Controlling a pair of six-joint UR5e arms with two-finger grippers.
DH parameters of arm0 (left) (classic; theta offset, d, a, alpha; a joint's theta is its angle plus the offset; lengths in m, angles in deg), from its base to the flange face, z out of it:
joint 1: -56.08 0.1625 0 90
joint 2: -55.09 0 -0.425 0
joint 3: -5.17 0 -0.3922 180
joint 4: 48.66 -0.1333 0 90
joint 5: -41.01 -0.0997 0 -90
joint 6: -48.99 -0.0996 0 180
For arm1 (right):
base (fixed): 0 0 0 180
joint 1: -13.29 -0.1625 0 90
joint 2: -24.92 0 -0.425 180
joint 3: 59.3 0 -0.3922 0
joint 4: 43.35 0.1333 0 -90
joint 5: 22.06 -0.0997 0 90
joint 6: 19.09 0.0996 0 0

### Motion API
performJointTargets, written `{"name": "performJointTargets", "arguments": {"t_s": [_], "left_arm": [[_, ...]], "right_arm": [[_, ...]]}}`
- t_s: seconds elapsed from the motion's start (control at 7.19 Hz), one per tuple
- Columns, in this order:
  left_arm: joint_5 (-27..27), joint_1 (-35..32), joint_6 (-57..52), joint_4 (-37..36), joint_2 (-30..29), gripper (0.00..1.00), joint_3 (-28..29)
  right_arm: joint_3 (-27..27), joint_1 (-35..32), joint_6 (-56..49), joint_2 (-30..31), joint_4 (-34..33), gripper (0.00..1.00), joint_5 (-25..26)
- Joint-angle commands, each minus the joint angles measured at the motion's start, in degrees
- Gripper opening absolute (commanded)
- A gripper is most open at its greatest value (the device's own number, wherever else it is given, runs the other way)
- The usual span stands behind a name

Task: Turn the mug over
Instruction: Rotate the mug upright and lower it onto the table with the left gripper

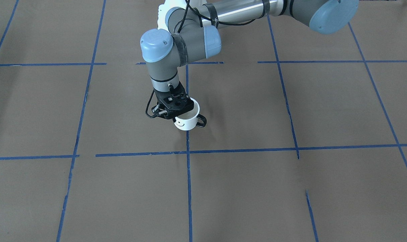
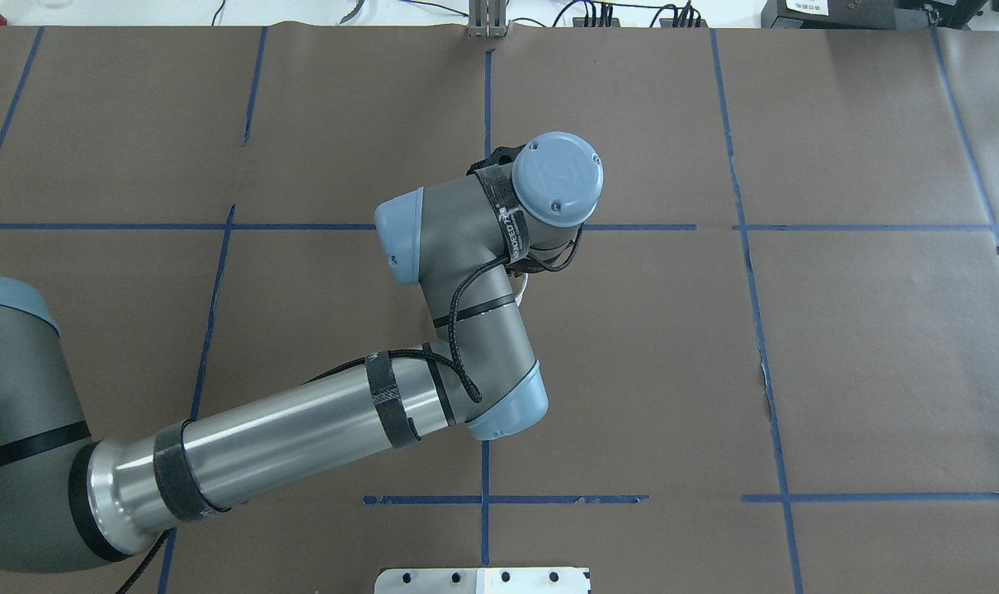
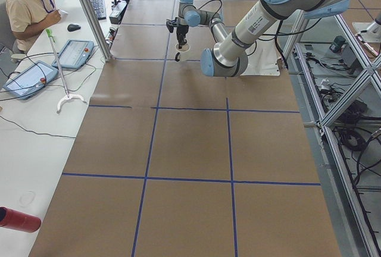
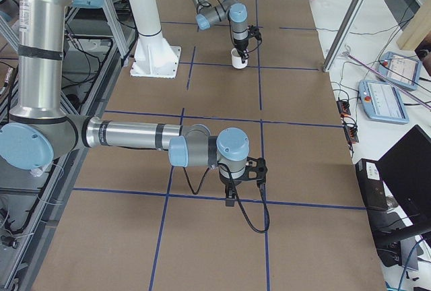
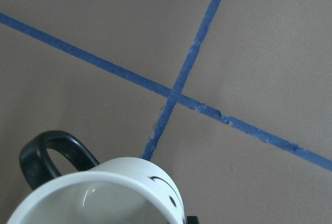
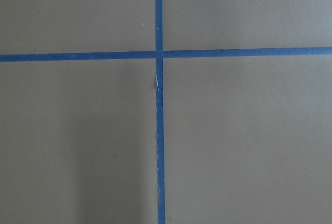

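Seemingly left gripper (image 1: 174, 112) pinches mug (image 1: 186, 124) rim at its front-view 8 o'clock; mug upright, handle at 4 o'clock. Right gripper (image 4: 230, 200) is far off and wide open.

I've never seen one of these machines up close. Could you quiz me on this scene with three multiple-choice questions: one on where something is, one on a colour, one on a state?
1. Where is the mug?
A) in the left hand, beside a blue tape line
B) on the operator's desk
C) on the floor

2. What colour is the mug's handle?
A) blue
B) black
C) white

3. Which way does the mug's mouth face?
A) straight down
B) upward
C) flat sideways

Answers:
1 A: the front view shows the left hand closed on the mug's rim, next to the tape.
2 B: the loop shows black in the left wrist view.
3 B: both the front view and the wrist view look down into its pale inside.
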Motion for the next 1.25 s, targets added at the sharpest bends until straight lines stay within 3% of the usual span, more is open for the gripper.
{"name": "performJointTargets", "arguments": {"t_s": [0.0, 0.28, 0.42, 0.56, 0.7, 0.83, 1.11], "left_arm": [[0.1, 0.6, -0.1, 0.0, 0.2, 0.00, 0.2], [0.1, 0.7, -0.1, 0.1, 0.8, 0.00, 0.1], [0.2, 0.7, -0.1, 0.1, 0.9, 0.08, 0.1], [0.1, 0.7, -0.1, 0.1, 0.9, 0.35, 0.0], [0.1, 0.7, -0.1, 0.1, 1.0, 0.80, -0.1], [0.1, 0.7, -0.1, 0.1, 1.0, 1.00, -0.1], [0.5, 0.3, -0.1, -0.1, 1.0, 1.00, -0.8]], "right_arm": [[0.0, 0.0, 0.1, 0.0, 0.0, 1.00, 0.0], [0.0, 0.0, 0.0, 0.0, 0.0, 1.00, 0.0], [0.0, 0.0, 0.1, 0.0, 0.0, 1.00, 0.0], [0.0, 0.0, 0.0, 0.0, 0.0, 1.00, 0.0], [0.0, 0.0, 0.0, 0.0, 0.0, 1.00, 0.0], [0.0, 0.0, 0.0, 0.0, 0.0, 1.00, 0.0], [0.0, 0.0, 0.0, 0.0, 0.0, 1.00, 0.0]]}}
